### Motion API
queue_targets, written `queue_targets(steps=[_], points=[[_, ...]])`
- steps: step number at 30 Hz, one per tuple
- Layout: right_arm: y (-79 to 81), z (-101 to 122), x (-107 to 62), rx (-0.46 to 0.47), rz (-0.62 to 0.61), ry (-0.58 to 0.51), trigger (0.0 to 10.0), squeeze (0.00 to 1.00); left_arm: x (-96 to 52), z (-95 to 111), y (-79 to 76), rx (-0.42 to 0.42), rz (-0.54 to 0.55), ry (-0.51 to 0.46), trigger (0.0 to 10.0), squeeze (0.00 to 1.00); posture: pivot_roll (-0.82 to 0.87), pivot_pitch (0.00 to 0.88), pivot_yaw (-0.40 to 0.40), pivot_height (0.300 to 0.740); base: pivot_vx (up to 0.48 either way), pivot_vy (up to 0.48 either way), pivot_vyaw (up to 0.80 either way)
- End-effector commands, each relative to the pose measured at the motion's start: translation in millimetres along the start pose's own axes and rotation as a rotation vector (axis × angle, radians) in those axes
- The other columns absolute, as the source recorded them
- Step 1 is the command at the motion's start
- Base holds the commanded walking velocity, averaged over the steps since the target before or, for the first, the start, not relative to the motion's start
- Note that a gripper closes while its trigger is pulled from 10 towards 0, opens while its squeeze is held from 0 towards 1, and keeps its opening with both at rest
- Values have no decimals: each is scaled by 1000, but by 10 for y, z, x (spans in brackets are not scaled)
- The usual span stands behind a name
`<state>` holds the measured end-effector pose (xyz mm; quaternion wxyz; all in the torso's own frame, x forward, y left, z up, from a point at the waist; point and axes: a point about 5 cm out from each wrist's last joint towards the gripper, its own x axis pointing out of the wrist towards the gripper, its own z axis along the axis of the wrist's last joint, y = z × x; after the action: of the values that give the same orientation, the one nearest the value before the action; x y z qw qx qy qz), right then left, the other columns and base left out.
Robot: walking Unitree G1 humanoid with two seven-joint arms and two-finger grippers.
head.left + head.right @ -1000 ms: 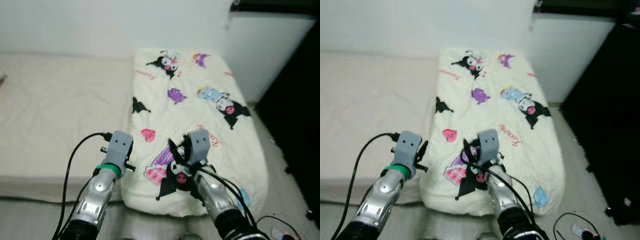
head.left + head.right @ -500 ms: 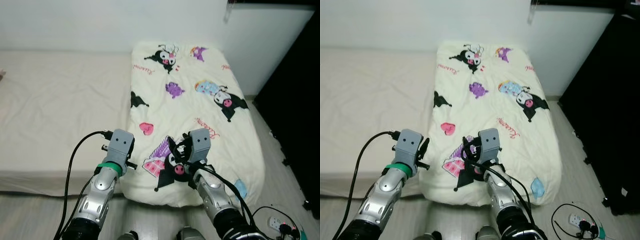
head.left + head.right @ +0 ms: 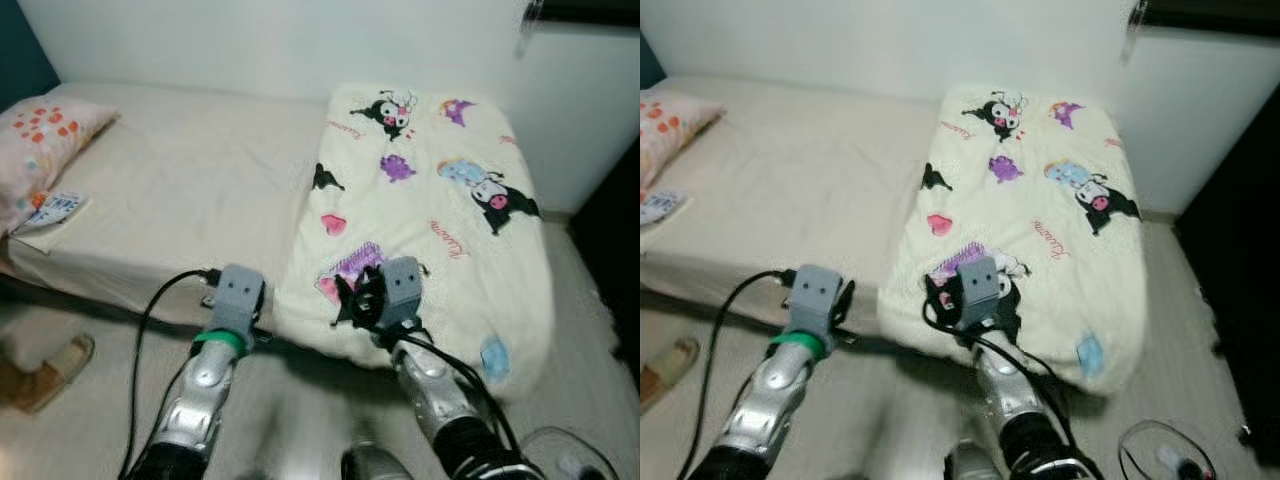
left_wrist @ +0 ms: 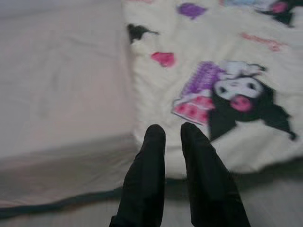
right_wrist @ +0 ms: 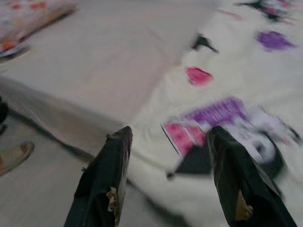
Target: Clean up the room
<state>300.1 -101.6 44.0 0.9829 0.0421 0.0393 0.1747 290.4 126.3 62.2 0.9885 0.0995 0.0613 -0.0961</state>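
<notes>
- Left eye view: one cartoon-print blanket [image 3: 430, 210] on one bed [image 3: 180, 190], one pillow [image 3: 40, 135].
- My left gripper [image 4: 173, 135] is nearly pressed together, holding nothing.
- My right gripper [image 5: 168, 142] is spread wide, empty, near the blanket's edge.

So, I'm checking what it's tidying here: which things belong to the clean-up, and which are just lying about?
Part of the job:
cartoon-print blanket, spread over the bed's end
left gripper, shut, facing the blanket's edge
right gripper, open, facing the blanket

Lying about:
pillow at the bed's head
packet beside the pillow
slipper on the floor
</notes>
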Motion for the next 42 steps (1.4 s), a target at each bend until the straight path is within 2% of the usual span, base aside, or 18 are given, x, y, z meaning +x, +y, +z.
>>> queue_targets(steps=[1,18,22,32,37,42], points=[[13,3,10,1,3,1,10000,0,-4,-11,17,3,3,7,10000,0,-37,0,13,740,0,0,0],[12,-13,4,2,8,6,10000,0,-2,34,-32,13,-28,-30,10000,0,-37,0,9,740,57,0,0],[16,-21,0,2,10,8,10000,0,-9,30,-32,14,-27,-29,10000,0,-37,0,9,740,359,0,0],[22,-44,-7,-24,31,25,10000,0,-14,-23,-25,17,-22,-1,10000,0,-38,0,11,740,0,0,0],[-44,-114,-53,-49,33,65,10000,0,-28,-114,11,29,-13,28,10000,0,-39,0,10,740,0,0,0],[-227,-280,-187,-39,-26,158,10000,0,-63,-256,64,55,5,81,10000,0,-39,0,6,740,0,0,0]])
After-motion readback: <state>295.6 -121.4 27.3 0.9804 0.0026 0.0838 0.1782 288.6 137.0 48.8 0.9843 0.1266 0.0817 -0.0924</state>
